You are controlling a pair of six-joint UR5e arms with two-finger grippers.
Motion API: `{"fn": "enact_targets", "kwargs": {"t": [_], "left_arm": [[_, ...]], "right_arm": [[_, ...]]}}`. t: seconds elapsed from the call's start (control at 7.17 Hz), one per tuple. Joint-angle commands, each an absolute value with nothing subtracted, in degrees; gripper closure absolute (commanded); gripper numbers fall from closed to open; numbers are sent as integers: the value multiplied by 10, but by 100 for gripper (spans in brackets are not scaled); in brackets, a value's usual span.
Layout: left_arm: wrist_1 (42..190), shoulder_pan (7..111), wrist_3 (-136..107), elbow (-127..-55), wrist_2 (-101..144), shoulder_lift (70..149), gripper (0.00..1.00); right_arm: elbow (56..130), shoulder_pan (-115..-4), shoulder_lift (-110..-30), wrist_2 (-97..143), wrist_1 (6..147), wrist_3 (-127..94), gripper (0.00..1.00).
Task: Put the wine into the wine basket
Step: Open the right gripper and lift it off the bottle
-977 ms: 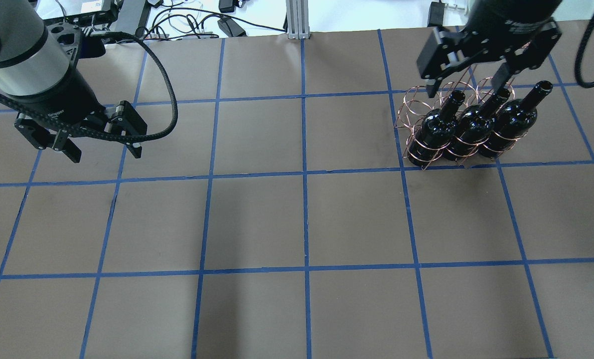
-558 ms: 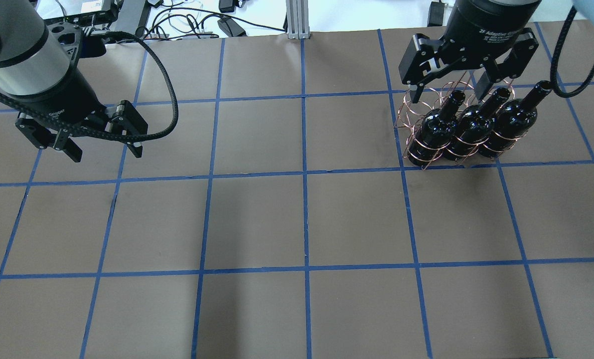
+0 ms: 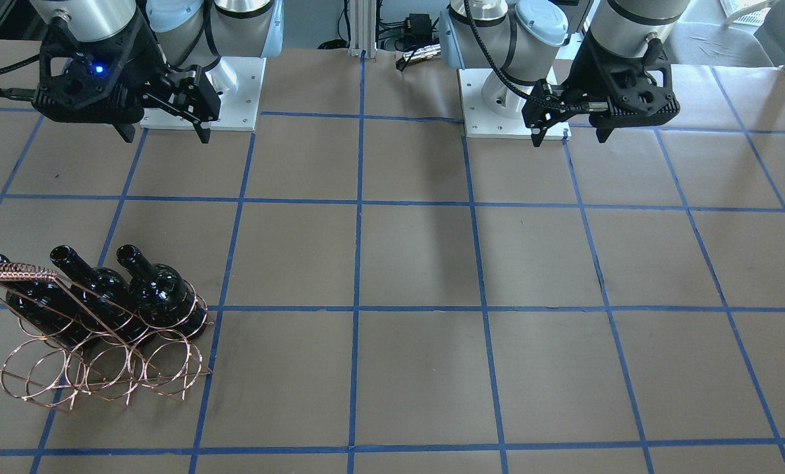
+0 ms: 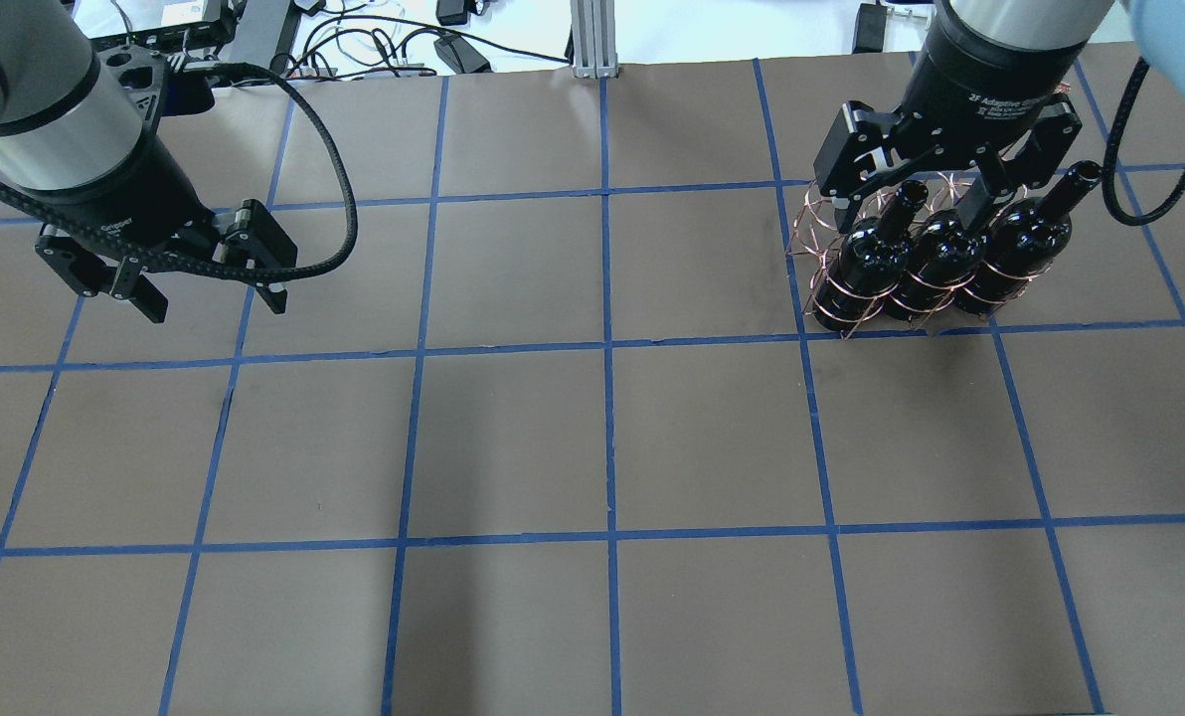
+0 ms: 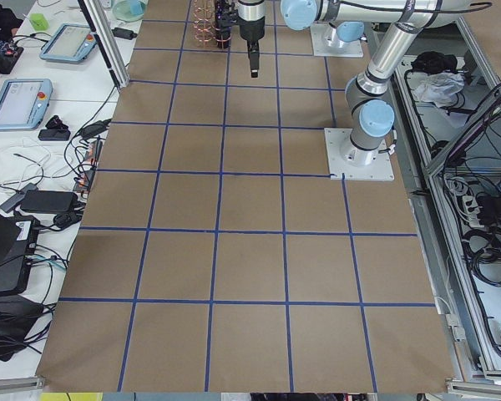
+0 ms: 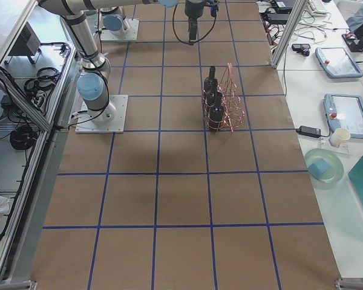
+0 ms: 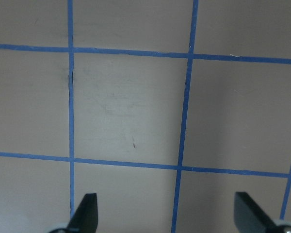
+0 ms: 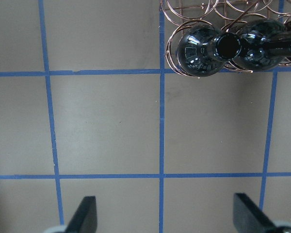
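Black wine (image 4: 871,261) sits in wine basket (image 3: 106,359); right jaws came down, wide; left jaws wide.

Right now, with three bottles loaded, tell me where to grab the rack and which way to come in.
Probably best: take the handle at the top of its arch, coming straight down. It rises above the bottles, so the crown is free; the thin rings of the rack offer little to pinch, and the bottles crowd the robot's side.

glossy black wine (image 4: 935,261), copper wine basket (image 3: 17,268)
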State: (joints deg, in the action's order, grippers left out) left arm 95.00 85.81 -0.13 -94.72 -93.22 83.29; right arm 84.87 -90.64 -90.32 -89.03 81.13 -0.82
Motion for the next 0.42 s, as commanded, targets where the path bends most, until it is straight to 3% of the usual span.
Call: {"fn": "enact_targets", "kwargs": {"t": [0.0,0.28], "left_arm": [[947,862,-2,-948,-930,834,0],[938,865,5,-943,-929,827,0]], "right_arm": [[852,-904,-903,-896,811,-4,0],[853,-904,-904,-897,810,-4,0]]}}
